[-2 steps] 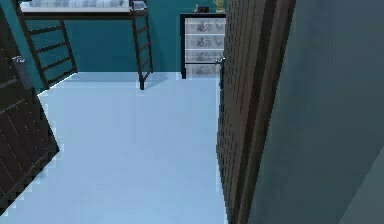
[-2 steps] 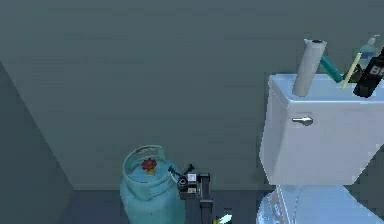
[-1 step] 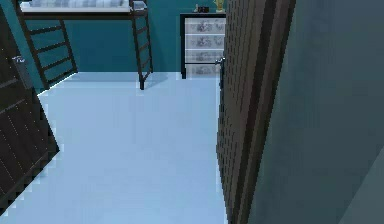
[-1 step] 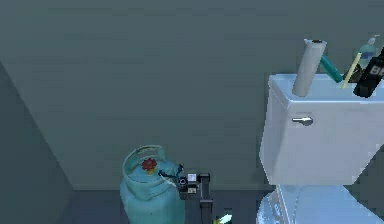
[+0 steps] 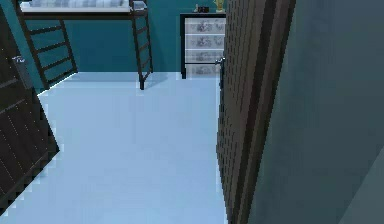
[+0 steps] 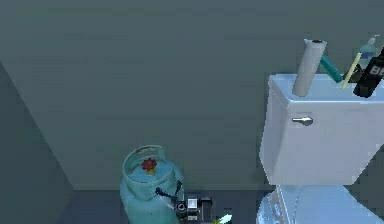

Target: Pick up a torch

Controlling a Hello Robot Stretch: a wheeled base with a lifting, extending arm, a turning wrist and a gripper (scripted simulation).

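On top of the white toilet tank point(image 6: 320, 135) at the arm side view's right stand a grey tube point(image 6: 309, 68), a teal stick point(image 6: 330, 68), a thin pale yellow stick point(image 6: 358, 64) and a dark bottle point(image 6: 371, 72). None of them reads clearly as a torch. At the bottom edge, the arm's white marker squares point(image 6: 190, 208) and the gripper point(image 6: 172, 192) sit against a pale blue round container point(image 6: 148, 180) with a red spot on top. I cannot tell whether the gripper holds anything. A small white-green object point(image 6: 225, 217) lies beside it.
A grey-green wall point(image 6: 150, 80) closes off the far side. In the forward view a dark open door point(image 5: 245, 110) stands at the right and another dark door point(image 5: 20, 120) at the left. Pale blue floor point(image 5: 130, 140) runs to a loft bed ladder point(image 5: 143, 50) and a drawer unit point(image 5: 203, 45).
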